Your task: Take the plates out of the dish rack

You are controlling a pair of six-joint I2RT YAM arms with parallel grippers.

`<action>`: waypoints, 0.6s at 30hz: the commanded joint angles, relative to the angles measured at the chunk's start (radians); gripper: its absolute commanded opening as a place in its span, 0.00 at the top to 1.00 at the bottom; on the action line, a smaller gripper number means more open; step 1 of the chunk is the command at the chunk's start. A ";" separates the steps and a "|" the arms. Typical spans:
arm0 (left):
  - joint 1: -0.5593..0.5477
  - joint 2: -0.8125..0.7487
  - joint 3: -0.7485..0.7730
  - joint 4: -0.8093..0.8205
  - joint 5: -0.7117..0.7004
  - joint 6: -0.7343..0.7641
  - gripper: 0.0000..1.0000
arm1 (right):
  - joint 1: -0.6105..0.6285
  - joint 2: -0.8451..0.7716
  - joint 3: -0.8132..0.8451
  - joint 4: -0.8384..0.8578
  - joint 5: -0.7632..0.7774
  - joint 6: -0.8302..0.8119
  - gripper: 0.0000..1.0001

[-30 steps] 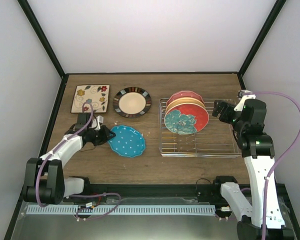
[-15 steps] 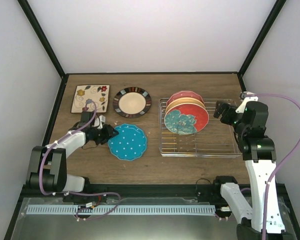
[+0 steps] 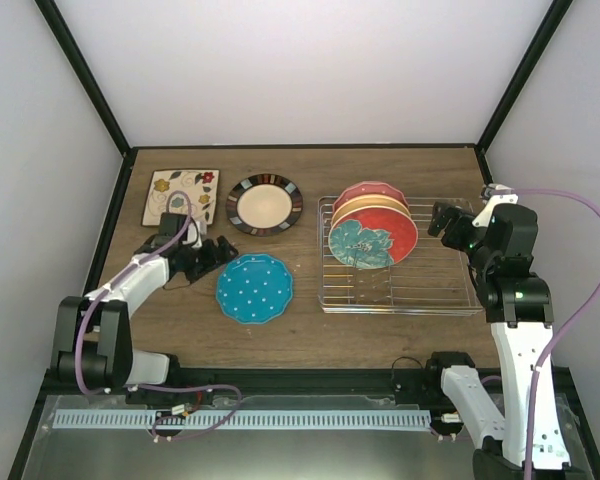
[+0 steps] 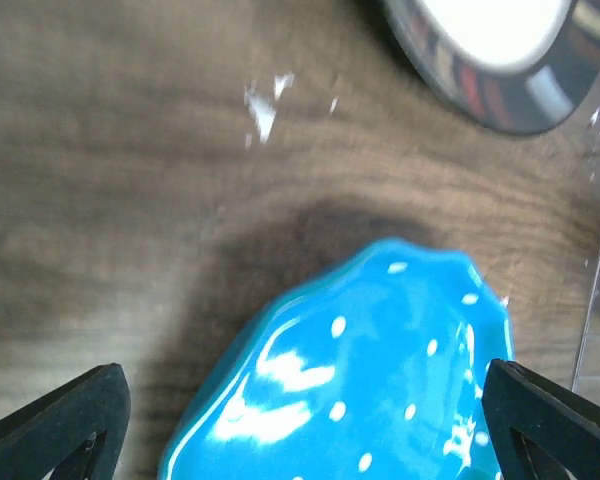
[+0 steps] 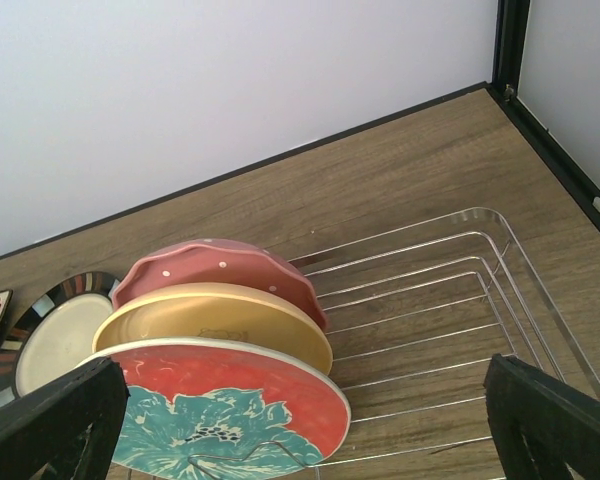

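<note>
The teal polka-dot plate [image 3: 254,288] [image 4: 360,370] lies flat on the table, left of the dish rack [image 3: 450,290] [image 5: 460,300]. My left gripper [image 3: 215,252] [image 4: 302,400] stands open just off the plate's upper left rim, nothing in it. In the rack, on edge, stand the pink-red scalloped plate [image 3: 372,190] [image 5: 220,265], the orange-yellow plate [image 3: 365,206] [image 5: 210,320] and the red plate with teal flower [image 3: 372,240] [image 5: 230,410]. My right gripper [image 3: 438,218] [image 5: 305,385] hangs open over the rack's right half, apart from the plates.
The square cream floral plate [image 3: 181,196] and the cream plate with dark striped rim [image 3: 264,204] [image 4: 500,60] lie flat at the back left. Small white specks [image 4: 265,105] dot the table by the left gripper. Black frame rails run along the table's edges.
My left gripper has opened and let go of the teal plate, then moved slightly toward the back of the table. The plate now lies flat. The right arm has barely moved.
</note>
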 commanded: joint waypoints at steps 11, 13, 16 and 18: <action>-0.247 0.268 0.778 0.199 0.152 0.527 0.09 | 0.007 -0.030 0.019 -0.007 0.003 0.021 0.00; -0.345 0.331 0.882 0.145 0.163 0.678 0.13 | 0.007 -0.035 0.028 -0.015 0.009 0.021 0.00; -0.468 0.395 0.958 0.092 0.129 0.844 0.21 | 0.007 -0.050 0.045 -0.040 0.028 0.021 0.00; -0.529 0.416 0.952 0.092 0.089 0.922 0.26 | 0.007 -0.068 0.052 -0.060 0.044 0.024 0.00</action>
